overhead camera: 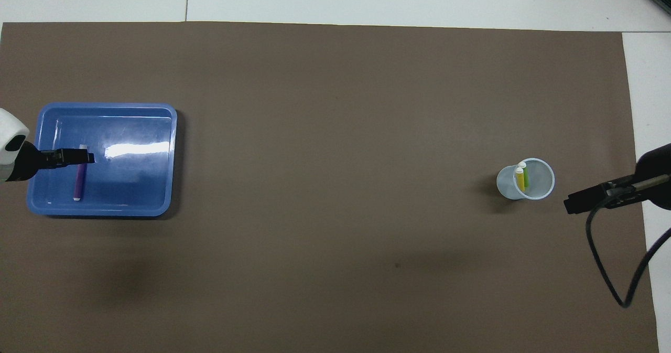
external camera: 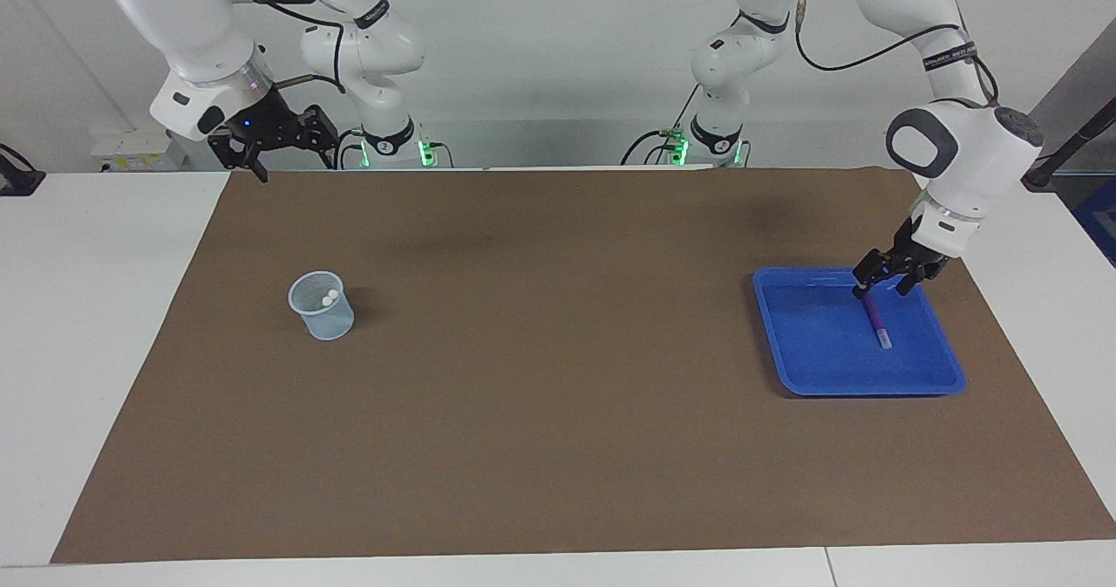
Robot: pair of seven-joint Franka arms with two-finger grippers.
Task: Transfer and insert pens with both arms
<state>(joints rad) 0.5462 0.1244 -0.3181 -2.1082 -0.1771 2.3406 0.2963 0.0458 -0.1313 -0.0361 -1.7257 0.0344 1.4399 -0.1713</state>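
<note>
A purple pen [external camera: 876, 319] [overhead camera: 79, 180] lies in the blue tray [external camera: 859, 389] [overhead camera: 105, 106] at the left arm's end of the table. My left gripper [external camera: 881, 290] [overhead camera: 86, 157] is low over the tray, open, its fingers above the pen's end farther from the robots. A yellow pen [overhead camera: 519, 179] and a lime green pen [overhead camera: 526, 178] stand in the pale mesh cup [external camera: 322, 308] [overhead camera: 526, 179], only their whitish caps [external camera: 330, 296] showing in the facing view. My right gripper [external camera: 292, 155] [overhead camera: 576, 204] hangs open and empty, raised over the mat's edge at the right arm's end.
A brown mat [external camera: 558, 395] [overhead camera: 335, 132] covers most of the white table. The tray and the cup stand far apart on it, with bare mat between them. A black cable [overhead camera: 603, 269] hangs from the right arm.
</note>
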